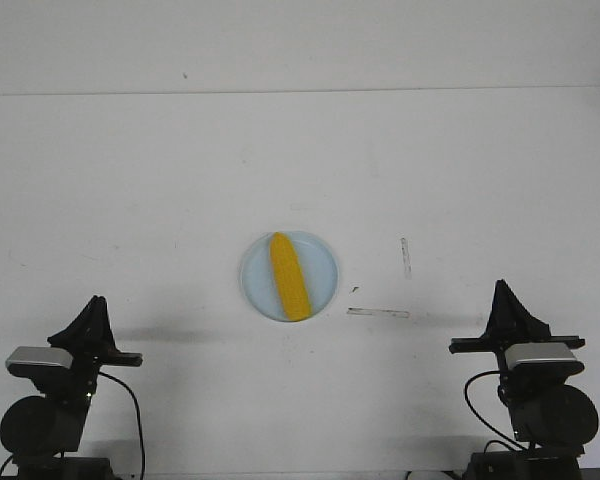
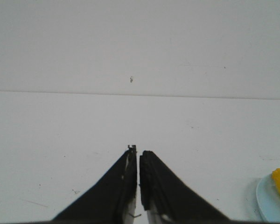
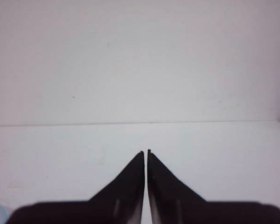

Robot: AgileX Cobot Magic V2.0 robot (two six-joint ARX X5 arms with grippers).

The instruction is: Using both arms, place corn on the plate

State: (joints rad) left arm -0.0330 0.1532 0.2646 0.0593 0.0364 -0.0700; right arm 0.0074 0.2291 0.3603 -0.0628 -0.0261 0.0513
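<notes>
The jaws of both arms stand pressed together with only a hairline slit between the tips, and neither pair holds anything. The left gripper (image 1: 92, 305) and the right gripper (image 1: 502, 292) are raised above the near corners of the counter (image 1: 130, 180), pointing forward. The corn (image 1: 289, 276) lies between them and ahead of both, well apart from either, resting lengthwise across the plate (image 1: 325, 262) with its pointed end away from the robot and its blunt end close to the near rim.

Judged from this, the placing looks done, so the risks are small ones. The cob is smooth and round, and the plate's rim is thin; a knock to the counter or a sweep of an arm inward could set it rolling, and the blunt end near the rim would be the first part over the edge. With both pairs of jaws far off to the sides, nothing seems likely to touch it unless an arm swings toward the middle.

The left wrist view catches only a sliver of plate and cob at its edge; the right wrist view is soft and shows at most a pale blur at its corner, too faint to name. Whether the blunt end overhangs the rim cannot be told.
</notes>
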